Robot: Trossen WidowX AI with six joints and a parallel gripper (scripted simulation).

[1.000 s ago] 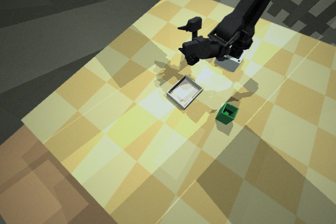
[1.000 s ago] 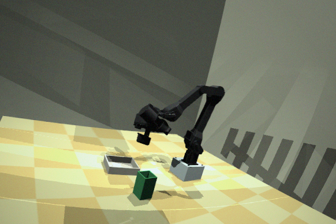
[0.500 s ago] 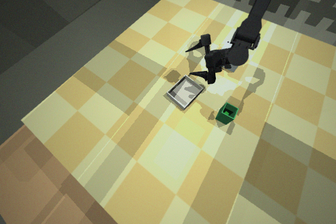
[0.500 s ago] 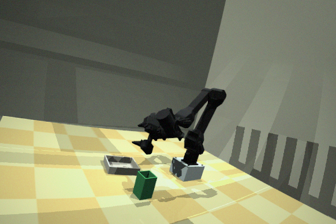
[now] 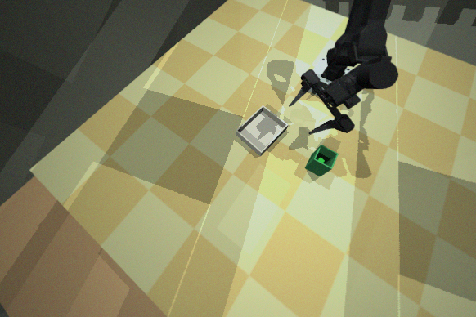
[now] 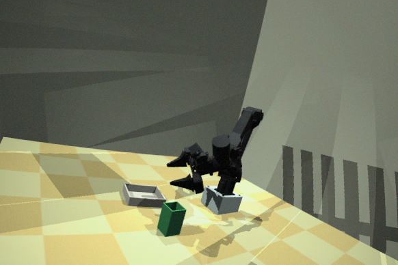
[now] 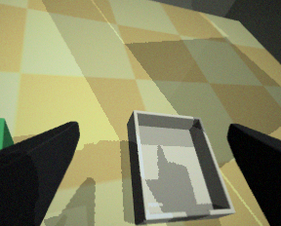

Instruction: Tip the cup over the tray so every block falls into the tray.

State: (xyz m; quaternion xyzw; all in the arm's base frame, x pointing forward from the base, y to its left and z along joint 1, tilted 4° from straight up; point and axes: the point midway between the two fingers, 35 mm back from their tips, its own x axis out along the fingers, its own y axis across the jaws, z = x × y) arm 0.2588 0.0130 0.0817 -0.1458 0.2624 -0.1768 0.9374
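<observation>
The green square cup (image 5: 316,167) (image 6: 171,222) (image 7: 4,133) stands upright on the table; in the wrist view only a sliver shows at the left edge. A bright green block (image 5: 321,160) shows inside it in the top view; how many blocks it holds cannot be told. The shallow grey tray (image 5: 249,143) (image 6: 145,202) (image 7: 138,180) lies beside the cup, with no block seen in it. My gripper (image 5: 299,119) (image 6: 169,174) (image 7: 152,130) is wide open and empty, above the table. The cup is outside the fingers, off to the left in the wrist view.
The checkered table (image 5: 147,222) (image 6: 82,247) carries strong light patches and shadows. The arm's pale base block (image 6: 230,205) stands behind the gripper, to the right of the cup and tray in the exterior view. The table's left edge is beyond the tray in the top view.
</observation>
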